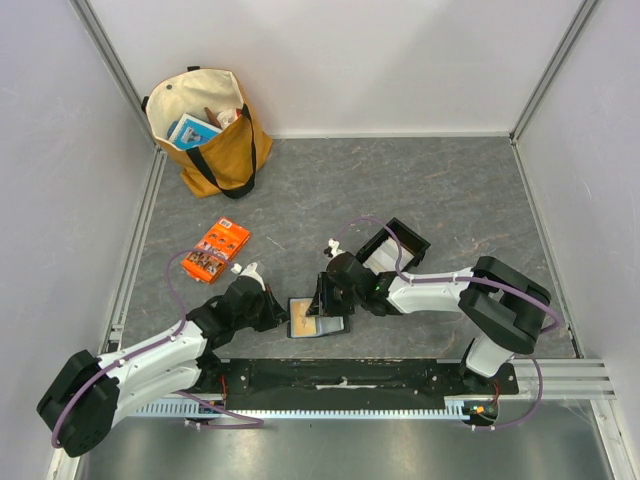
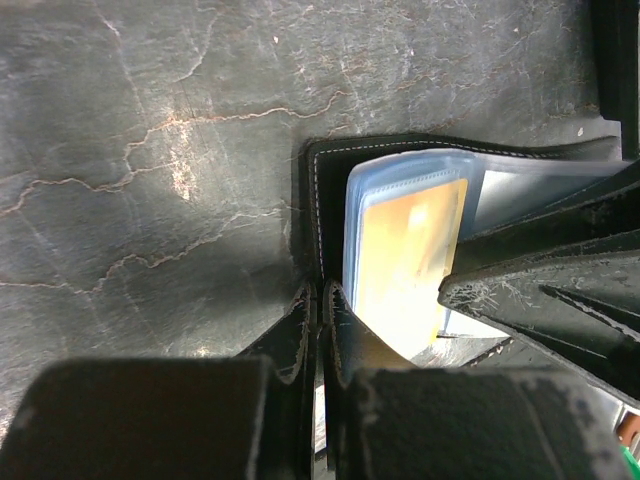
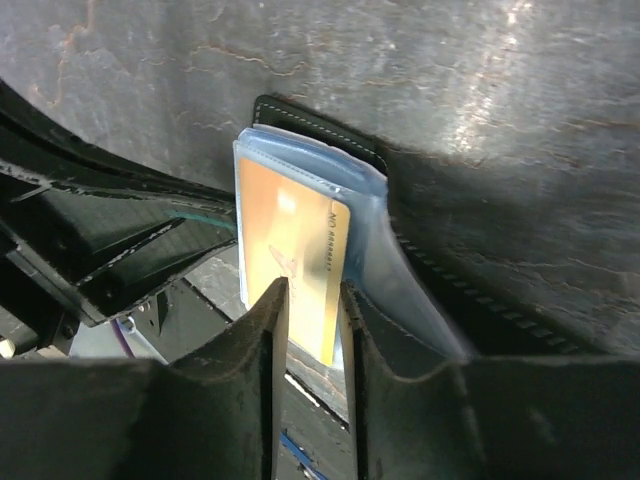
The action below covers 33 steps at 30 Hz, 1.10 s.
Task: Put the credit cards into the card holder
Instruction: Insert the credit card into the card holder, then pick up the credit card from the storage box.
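The black card holder (image 1: 330,327) lies open on the table between both grippers. A tan-orange credit card (image 1: 300,318) sits partly inside its blue-edged clear sleeve (image 2: 400,175). My left gripper (image 1: 280,310) is shut on the holder's black leather edge (image 2: 322,200). My right gripper (image 1: 322,297) hangs over the holder with a narrow gap between its jaws. In the right wrist view (image 3: 312,290) the card (image 3: 295,250) lies flat beyond the tips, wider than the gap. More whitish cards (image 1: 378,258) lie in the black tray.
A black shallow tray (image 1: 412,240) stands just behind the right gripper. An orange printed packet (image 1: 218,250) lies behind the left arm. A tan tote bag (image 1: 208,130) with items in it stands at the back left. Walls close the table on three sides.
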{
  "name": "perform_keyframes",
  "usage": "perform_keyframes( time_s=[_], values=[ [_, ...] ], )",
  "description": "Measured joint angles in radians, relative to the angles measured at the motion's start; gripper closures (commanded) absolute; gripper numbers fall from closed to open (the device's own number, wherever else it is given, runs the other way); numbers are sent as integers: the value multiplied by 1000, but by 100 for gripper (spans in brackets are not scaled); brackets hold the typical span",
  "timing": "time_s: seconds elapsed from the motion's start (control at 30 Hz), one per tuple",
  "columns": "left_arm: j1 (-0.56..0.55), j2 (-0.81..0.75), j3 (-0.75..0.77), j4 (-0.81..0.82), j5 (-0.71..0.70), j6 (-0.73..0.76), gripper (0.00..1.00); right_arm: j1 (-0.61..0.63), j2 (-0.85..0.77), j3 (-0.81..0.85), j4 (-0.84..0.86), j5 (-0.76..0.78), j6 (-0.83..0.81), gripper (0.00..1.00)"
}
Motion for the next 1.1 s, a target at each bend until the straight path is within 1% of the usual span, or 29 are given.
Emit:
perform_keyframes(
  time_s=[0.03, 0.07, 0.27, 0.4, 0.53, 0.63, 0.67, 0.77, 0.83, 0.97, 1.1],
  values=[
    [0, 0, 0, 0, 0, 0, 98, 2, 0, 0, 10, -7, 2, 75],
    [0, 0, 0, 0, 0, 0, 98, 2, 0, 0, 18, -14, 3, 74],
    [0, -1, 0, 0, 0, 0, 98, 2, 1, 0, 30, -28, 5, 62],
    [0, -5, 0, -4, -1, 0, 98, 3, 1, 4, 12, -11, -2, 59],
    [0, -24, 0, -17, -1, 0, 98, 3, -24, 24, -68, 37, -39, 57],
    [0, -38, 0, -26, -1, 0, 98, -9, -85, 56, -144, 75, -85, 55],
    [0, -43, 0, -29, -2, 0, 98, -17, -114, 68, -171, 93, -104, 50],
    [0, -58, 0, -32, -1, 0, 98, -66, -220, 111, -258, 150, -179, 41],
    [0, -66, 0, -34, -1, 0, 98, -146, -280, 136, -304, 184, -230, 36],
    [0, -74, 0, -39, -1, 0, 98, -301, -328, 179, -377, 221, -355, 36],
    [0, -74, 0, -44, -1, 1, 98, -425, -284, 208, -441, 234, -486, 36]
  ],
)
